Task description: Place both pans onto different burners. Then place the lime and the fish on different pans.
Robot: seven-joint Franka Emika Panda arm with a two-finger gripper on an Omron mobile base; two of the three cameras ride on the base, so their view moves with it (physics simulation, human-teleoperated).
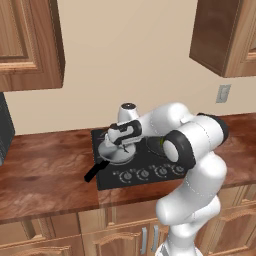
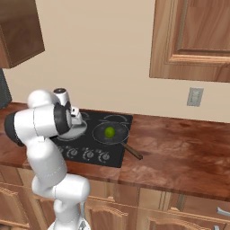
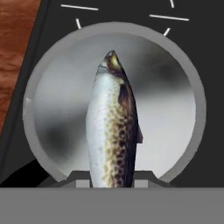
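Wood counter (image 1: 45, 175) runs under beige wall and wood cabinets (image 2: 193, 38), with black cooktop (image 2: 117, 155) set in it. Silver pan (image 1: 116, 156) sits on the cooktop's left side, black handle toward counter front; dark pan (image 2: 112, 134) on the right holds lime (image 2: 109, 132). Fish (image 3: 113, 127) hangs over silver pan, long axis along gripper (image 3: 113, 180), head pointing away; fingers close against it, clamped around its middle.

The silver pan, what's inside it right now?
A spotted fish is held over the silver pan, seen from the hand view, right in front of the claw. The fish hides the pan floor beneath it. The lime sits in the dark pan.
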